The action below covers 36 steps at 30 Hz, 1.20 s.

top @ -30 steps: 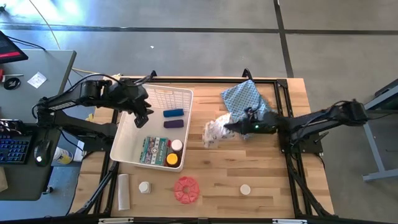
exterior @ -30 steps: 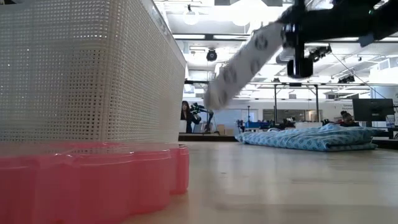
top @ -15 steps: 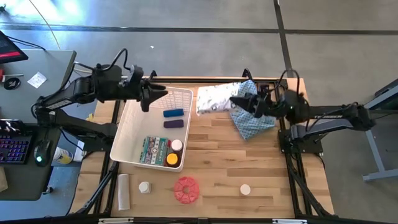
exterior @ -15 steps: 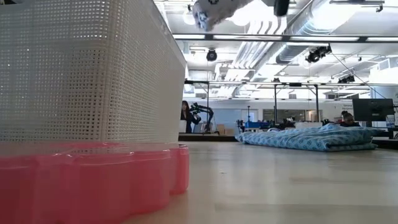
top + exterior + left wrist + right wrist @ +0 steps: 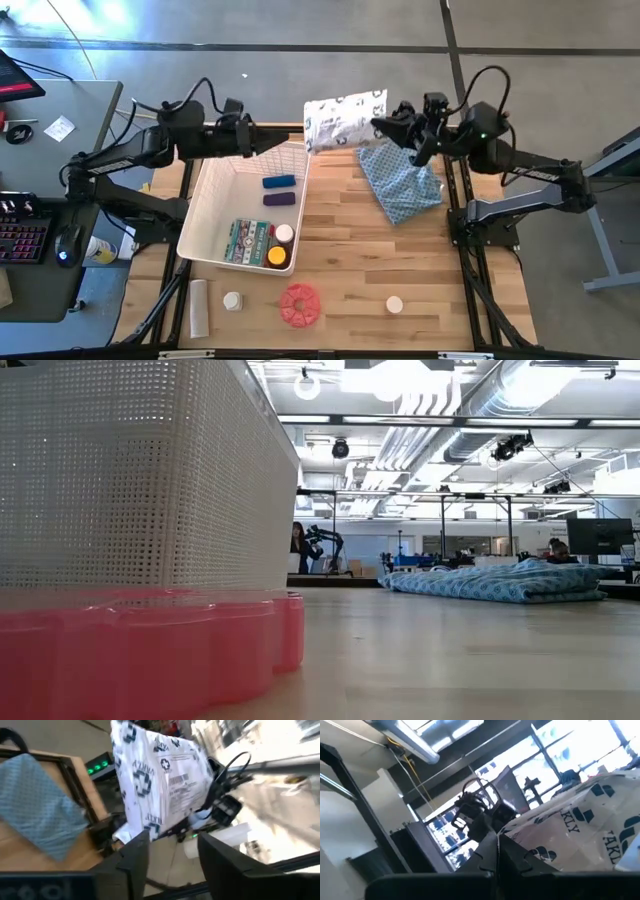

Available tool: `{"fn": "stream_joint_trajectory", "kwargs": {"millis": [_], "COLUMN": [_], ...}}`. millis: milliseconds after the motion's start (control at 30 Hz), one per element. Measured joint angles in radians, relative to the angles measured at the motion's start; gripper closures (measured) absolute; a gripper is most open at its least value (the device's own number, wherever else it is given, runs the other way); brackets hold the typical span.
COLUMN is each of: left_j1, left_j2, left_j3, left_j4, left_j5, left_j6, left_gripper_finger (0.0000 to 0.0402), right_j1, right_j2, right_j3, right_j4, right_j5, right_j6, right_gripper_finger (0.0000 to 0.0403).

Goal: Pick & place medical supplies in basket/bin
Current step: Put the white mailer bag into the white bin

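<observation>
With the right gripper (image 5: 385, 128) pinched shut on the white printed packet (image 5: 344, 121), held aloft at twelve o'clock beside the bin (image 5: 208, 212), the half-open, empty left gripper (image 5: 262, 146) should close squarely on the packet's near edge.

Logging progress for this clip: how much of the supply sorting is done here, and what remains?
Partly done. The white bin already holds the blue cylinder, purple cylinder, green-white packet and yellow-capped bottle. In hand: the right pincer carries the printed white packet high. Left: red disc, white tube and two white-capped jars.
</observation>
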Motion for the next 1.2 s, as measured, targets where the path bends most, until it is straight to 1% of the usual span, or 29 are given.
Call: {"fn": "stream_joint_trajectory", "kwargs": {"millis": [67,167,300,367,433,467,633,867,1067,1200], "left_j1": [0.000,-0.001,0.000,0.000,0.012,0.027,0.104,0.178,0.195,0.195], "left_j2": [0.000,0.001,0.013,0.027,0.047,0.055,0.096,0.147,0.200,0.227], "left_j3": [-0.002,-0.002,-0.002,-0.002,-0.004,-0.004,-0.001,-0.002,-0.003,-0.003], "left_j4": [0.013,-0.003,-0.043,-0.055,-0.047,-0.022,0.120,0.215,0.311,0.331], "left_j5": [0.000,0.003,0.003,0.000,-0.002,0.006,0.111,0.265,0.323,0.339], "left_j6": [-0.023,-0.052,-0.077,-0.084,-0.105,-0.119,-0.163,-0.181,-0.187,-0.191], "left_gripper_finger": [0.0179,0.0132,0.0060,0.0028,0.0009,0.0007,0.0019,0.0004,0.0008,0.0009], "right_j1": [-0.017,-0.042,-0.054,-0.053,-0.052,-0.052,-0.053,-0.052,-0.052,-0.058], "right_j2": [0.000,-0.002,-0.001,-0.001,0.003,0.006,0.021,0.047,0.054,0.054], "right_j3": [0.012,0.025,0.027,0.025,0.024,0.024,0.023,0.023,0.023,0.023], "right_j4": [0.001,0.011,0.078,0.084,0.077,0.077,0.081,0.095,0.103,0.104], "right_j5": [-0.003,-0.015,-0.077,-0.108,-0.126,-0.130,-0.154,-0.166,-0.177,-0.180], "right_j6": [-0.021,-0.025,0.002,0.015,0.036,0.045,0.057,0.061,0.057,0.056], "right_gripper_finger": [0.0403,0.0403,0.0403,0.0403,0.0403,0.0403,0.0403,0.0403,0.0403,0.0403]}}
